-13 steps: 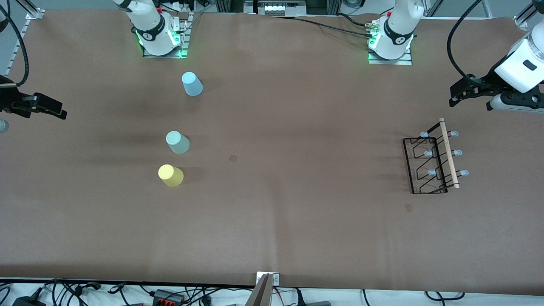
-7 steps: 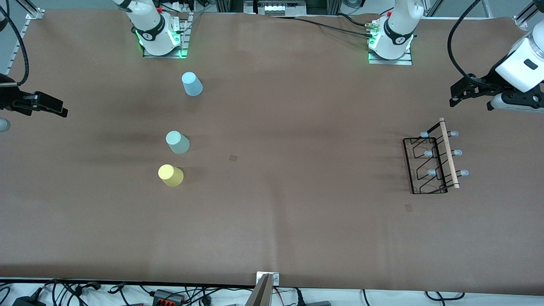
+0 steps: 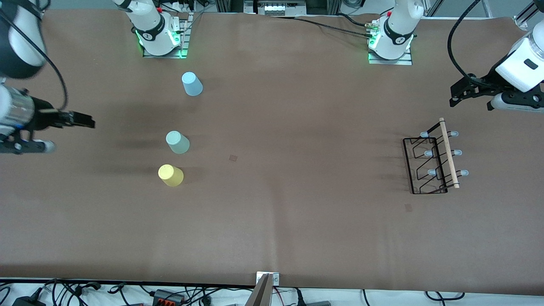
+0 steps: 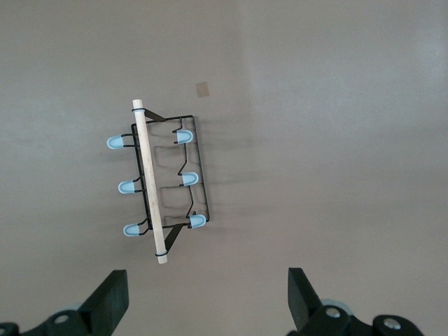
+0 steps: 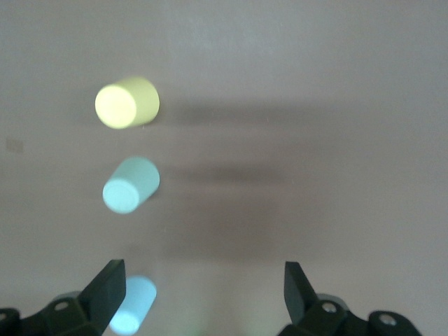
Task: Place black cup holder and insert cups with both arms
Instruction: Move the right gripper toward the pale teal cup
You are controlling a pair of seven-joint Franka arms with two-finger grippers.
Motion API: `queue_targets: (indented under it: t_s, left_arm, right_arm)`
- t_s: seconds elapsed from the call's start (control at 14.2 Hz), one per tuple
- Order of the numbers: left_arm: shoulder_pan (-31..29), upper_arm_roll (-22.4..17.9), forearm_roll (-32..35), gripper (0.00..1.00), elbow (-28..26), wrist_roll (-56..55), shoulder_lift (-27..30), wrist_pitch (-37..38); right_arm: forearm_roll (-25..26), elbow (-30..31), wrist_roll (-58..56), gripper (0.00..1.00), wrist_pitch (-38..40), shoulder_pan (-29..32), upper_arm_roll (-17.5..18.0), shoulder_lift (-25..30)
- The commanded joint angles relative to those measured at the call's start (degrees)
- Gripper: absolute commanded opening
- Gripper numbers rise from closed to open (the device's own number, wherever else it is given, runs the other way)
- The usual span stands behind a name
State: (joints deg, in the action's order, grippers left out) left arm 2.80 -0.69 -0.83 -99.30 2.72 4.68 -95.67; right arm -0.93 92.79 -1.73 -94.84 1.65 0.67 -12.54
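The brown table (image 3: 297, 238) carries three upturned cups (image 3: 178, 142) and the black cup holder (image 3: 430, 163).

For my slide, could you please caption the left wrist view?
Open left tool hovering over the upright black cup holder on the brown table.

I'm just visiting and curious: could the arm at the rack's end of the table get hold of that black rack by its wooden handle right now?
Probably yes. The left gripper hangs open in the air, holding nothing, and the black cup holder stands alone on the table with its wooden handle uncovered. No cup hangs on its pegs.
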Motion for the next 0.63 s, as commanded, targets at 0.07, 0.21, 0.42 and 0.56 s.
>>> queue_targets:
  t_s: [0.07,0.21,0.42,0.56]
  left_arm:
    - [0.27,-0.19,0.3,1.0,1.39,-0.08,-0.54,1.01]
    - [0.27,-0.19,0.3,1.0,1.39,-0.08,-0.54,1.01]
    - [0.27,-0.19,0.3,1.0,1.39,-0.08,-0.55,1.1]
    - [0.27,-0.19,0.39,1.0,1.39,-0.17,-0.54,1.1]
  right_arm:
    - [-0.56,22.99,-0.12,1.0,-21.46,-2.07,-0.06,8.48]
    - [-0.65,30.4,2.42,1.0,-31.14,-3.57,-0.06,9.2]
    - [-0.65,34.03,11.1,1.0,-39.87,-8.58,-0.06,6.75]
    - [-0.74,33.95,16.64,1.0,-42.25,-11.3,0.03,4.99]
